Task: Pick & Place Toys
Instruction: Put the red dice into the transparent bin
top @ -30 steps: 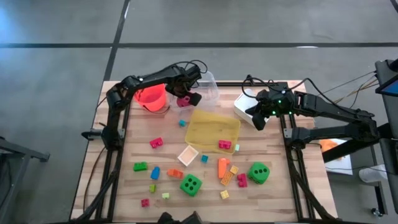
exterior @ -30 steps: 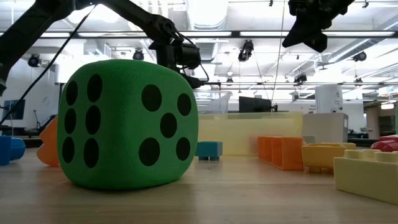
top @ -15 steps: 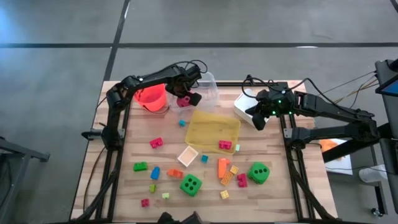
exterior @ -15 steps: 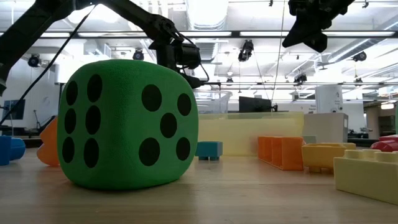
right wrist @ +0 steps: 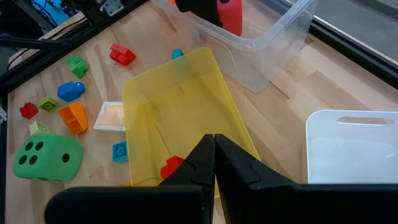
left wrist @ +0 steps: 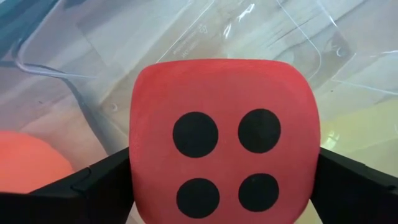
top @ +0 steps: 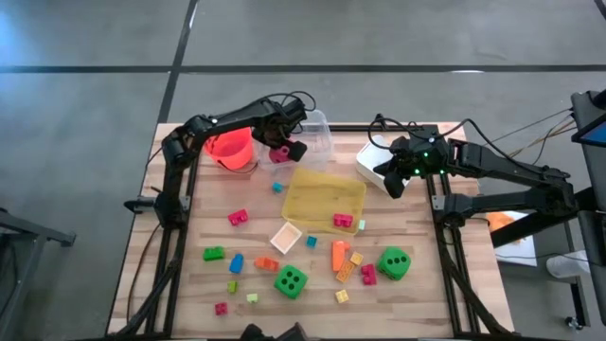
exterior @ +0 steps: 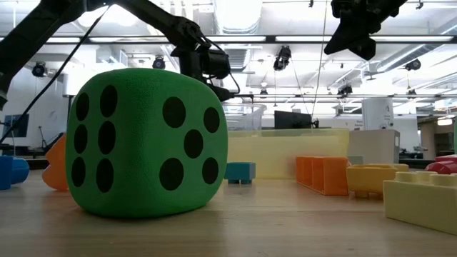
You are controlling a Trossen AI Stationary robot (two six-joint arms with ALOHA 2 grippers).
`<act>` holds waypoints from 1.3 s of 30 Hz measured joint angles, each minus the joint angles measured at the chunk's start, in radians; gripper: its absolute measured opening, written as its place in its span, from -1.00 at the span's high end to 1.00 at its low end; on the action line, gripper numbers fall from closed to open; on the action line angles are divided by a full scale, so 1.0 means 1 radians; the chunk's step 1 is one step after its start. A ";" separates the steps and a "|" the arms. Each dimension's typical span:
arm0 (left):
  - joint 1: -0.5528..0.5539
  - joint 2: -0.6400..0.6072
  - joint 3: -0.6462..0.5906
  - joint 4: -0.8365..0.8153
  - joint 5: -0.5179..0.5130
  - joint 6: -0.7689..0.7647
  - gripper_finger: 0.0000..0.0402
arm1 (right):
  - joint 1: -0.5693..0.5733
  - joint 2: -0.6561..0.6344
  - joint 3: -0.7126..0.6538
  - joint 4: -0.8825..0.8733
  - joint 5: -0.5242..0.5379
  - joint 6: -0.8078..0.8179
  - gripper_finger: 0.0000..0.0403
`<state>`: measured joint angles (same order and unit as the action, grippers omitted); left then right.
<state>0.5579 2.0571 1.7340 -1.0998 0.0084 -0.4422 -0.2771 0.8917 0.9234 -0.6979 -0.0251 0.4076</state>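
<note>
Left gripper (top: 287, 149) sits at the far-left of the table over the near edge of the clear tray (top: 317, 128), with the pink die (left wrist: 222, 140) square between its fingers (left wrist: 93, 183). Fingers stand wide, one flanking each side face of the die; whether they are gripping or just letting go I can't tell from the wrist view. The die is cubic, so no long axis to worry about, and its four-dot face points at the wrist camera.

Key relation: the clear tray floor lies directly beyond the die, so a drop looks like it lands inside. Margins are tight. The orange bucket (top: 229, 147) is just beside on the left, and the yellow tray (top: 327, 192) sits just near of the clear one.

Right gripper (top: 395, 177) is clenched on nothing, hovering far-right above the white tray (top: 371, 163), well apart from the left arm.

The remaining toys lie toward the near side: two green dice (top: 291, 280) and scattered blocks (top: 237, 217), plus one red block (right wrist: 171, 167) inside the yellow tray. The space above the middle of the table is open for a retreat.
</note>
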 joint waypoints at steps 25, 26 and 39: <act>-0.013 -0.016 -0.006 0.007 0.038 0.000 -0.99 | 0.000 0.000 0.000 0.000 0.000 0.000 0.96; -0.012 -0.016 -0.006 0.006 0.039 0.000 -0.99 | 0.000 0.000 0.000 0.000 0.000 0.000 0.96; -0.024 -0.024 0.005 0.004 -0.003 -0.038 -0.99 | 0.000 0.000 0.000 0.000 0.000 0.000 0.96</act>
<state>0.5335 2.0331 1.7390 -1.0954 0.0056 -0.4805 -0.2775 0.8917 0.9234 -0.6979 -0.0250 0.4076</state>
